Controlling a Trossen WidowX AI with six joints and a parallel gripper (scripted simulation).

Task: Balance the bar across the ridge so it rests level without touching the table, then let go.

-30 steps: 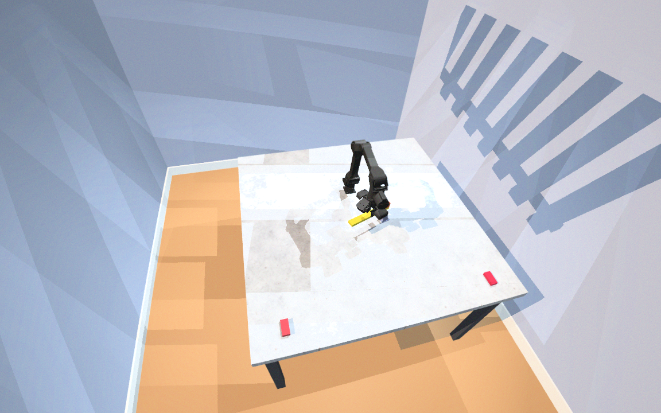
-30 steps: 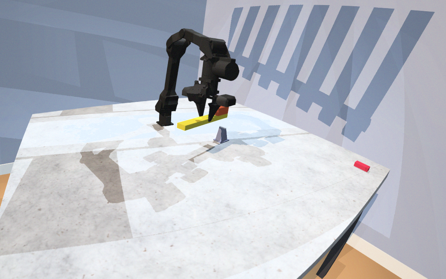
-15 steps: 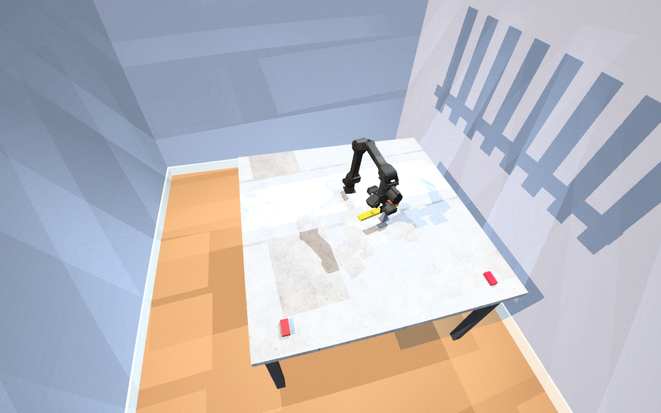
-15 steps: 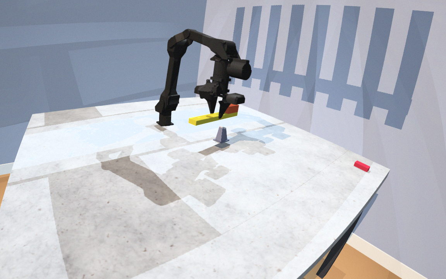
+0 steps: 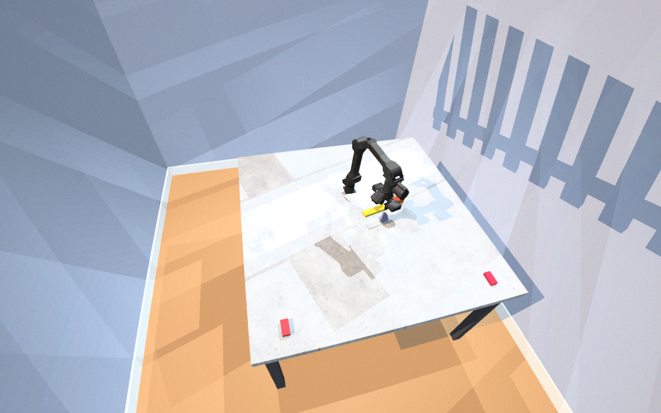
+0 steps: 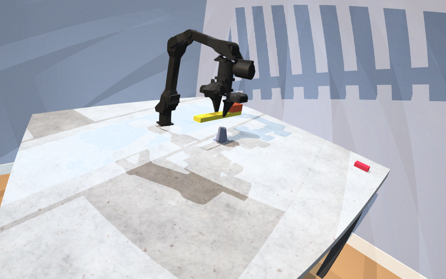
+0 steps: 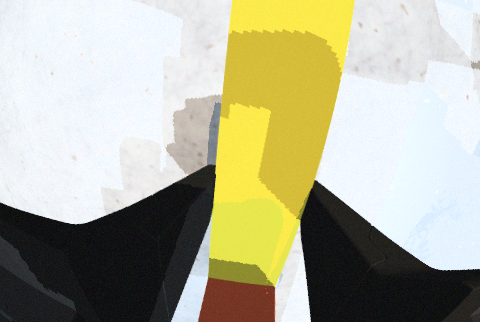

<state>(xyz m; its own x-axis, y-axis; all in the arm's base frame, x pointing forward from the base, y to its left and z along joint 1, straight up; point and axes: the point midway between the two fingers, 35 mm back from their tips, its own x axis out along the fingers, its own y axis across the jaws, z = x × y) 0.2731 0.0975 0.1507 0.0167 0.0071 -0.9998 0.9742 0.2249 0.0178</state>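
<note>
My gripper (image 5: 385, 207) (image 6: 220, 113) (image 7: 262, 184) is shut on the yellow bar (image 5: 372, 211) (image 6: 203, 118) (image 7: 285, 7), nearer its end with the orange-red block (image 5: 399, 199) (image 6: 236, 107) (image 7: 240, 303). The block sits on top of that end. The bar is off the table and looks roughly level. The small blue-grey ridge (image 5: 384, 217) (image 6: 222, 134) stands upright on the table; a gap shows between its top and the bar in the exterior view. In the wrist view a sliver of the ridge (image 7: 213, 139) shows left of the bar, which hides the rest.
The pale table (image 5: 425, 261) (image 6: 61, 242) carries a red block (image 5: 284, 327) near its front left corner and another red block (image 5: 490, 278) (image 6: 361, 166) near its right corner. The arm's base (image 6: 164, 119) stands behind and left of the ridge.
</note>
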